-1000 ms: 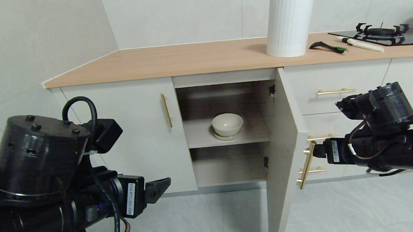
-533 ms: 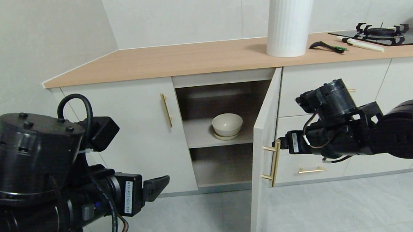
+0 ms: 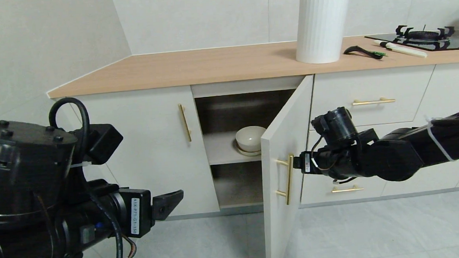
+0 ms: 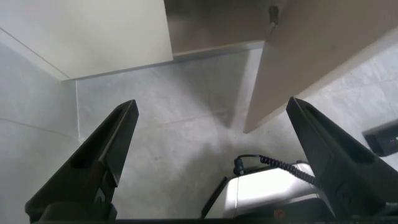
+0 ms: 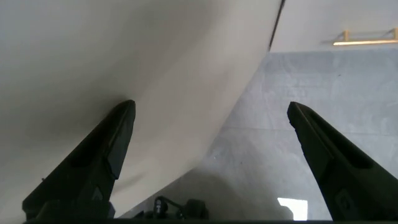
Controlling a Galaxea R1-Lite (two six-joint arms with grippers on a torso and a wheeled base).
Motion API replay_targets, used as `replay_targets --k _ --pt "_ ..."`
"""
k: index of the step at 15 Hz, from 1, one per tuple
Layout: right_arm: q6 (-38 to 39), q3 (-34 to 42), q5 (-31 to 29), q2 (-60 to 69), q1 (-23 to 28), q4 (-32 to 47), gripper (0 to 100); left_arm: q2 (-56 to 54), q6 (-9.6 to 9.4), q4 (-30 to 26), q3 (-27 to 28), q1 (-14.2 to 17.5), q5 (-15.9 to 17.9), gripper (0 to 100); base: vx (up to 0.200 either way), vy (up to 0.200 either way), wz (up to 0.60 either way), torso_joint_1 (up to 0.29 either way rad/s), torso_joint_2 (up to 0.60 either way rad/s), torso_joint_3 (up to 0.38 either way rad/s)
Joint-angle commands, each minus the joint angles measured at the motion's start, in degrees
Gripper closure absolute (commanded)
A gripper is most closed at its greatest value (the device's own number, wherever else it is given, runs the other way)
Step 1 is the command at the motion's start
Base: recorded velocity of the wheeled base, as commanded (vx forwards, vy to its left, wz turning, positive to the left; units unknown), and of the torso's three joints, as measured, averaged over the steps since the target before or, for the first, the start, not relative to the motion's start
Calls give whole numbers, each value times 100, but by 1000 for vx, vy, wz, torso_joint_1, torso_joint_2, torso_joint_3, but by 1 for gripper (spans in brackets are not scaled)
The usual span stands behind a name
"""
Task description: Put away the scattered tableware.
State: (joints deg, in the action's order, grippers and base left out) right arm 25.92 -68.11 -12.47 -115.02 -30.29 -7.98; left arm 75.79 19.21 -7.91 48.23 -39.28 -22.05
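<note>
A cream bowl (image 3: 249,138) sits on a small plate (image 3: 247,153) on the upper shelf inside the cabinet, partly hidden by the half-shut cabinet door (image 3: 282,141). My right gripper (image 3: 296,166) is at the door's outer face, beside its gold handle (image 3: 287,174). In the right wrist view, that gripper (image 5: 210,107) is open, with the pale door panel (image 5: 155,81) across its gap. My left gripper (image 3: 173,201) hangs low at the left over the floor, open and holding nothing (image 4: 211,106).
On the wooden counter (image 3: 194,67) stand a tall white ribbed container (image 3: 321,27), a black tool (image 3: 362,52), a white-handled knife (image 3: 402,49) and a gas hob (image 3: 427,37). A shut cabinet door (image 3: 143,150) lies left of the opening, drawers (image 3: 373,101) right. Grey tiled floor (image 3: 359,232) lies below.
My right arm has moved left, swinging the cabinet door from wide open to about half shut, so the bowl is now partly covered. The left arm has drifted slightly left.
</note>
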Motion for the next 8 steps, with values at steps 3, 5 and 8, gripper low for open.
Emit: replay_targets --k 3,5,8 --pt "45 -18 -10 -337 -3 -133 0 -3 -40 -9 -6 -10 -1 0 0 0 0 0 0 0" --pt "45 -18 -10 -346 -3 -133 0 -3 -40 -17 -6 -18 -1 0 0 0 0 0 0 0" --pt "54 -18 -1 -363 -12 -186 0 -12 -49 -17 -6 -10 -1 0 133 0 0 2 2 5"
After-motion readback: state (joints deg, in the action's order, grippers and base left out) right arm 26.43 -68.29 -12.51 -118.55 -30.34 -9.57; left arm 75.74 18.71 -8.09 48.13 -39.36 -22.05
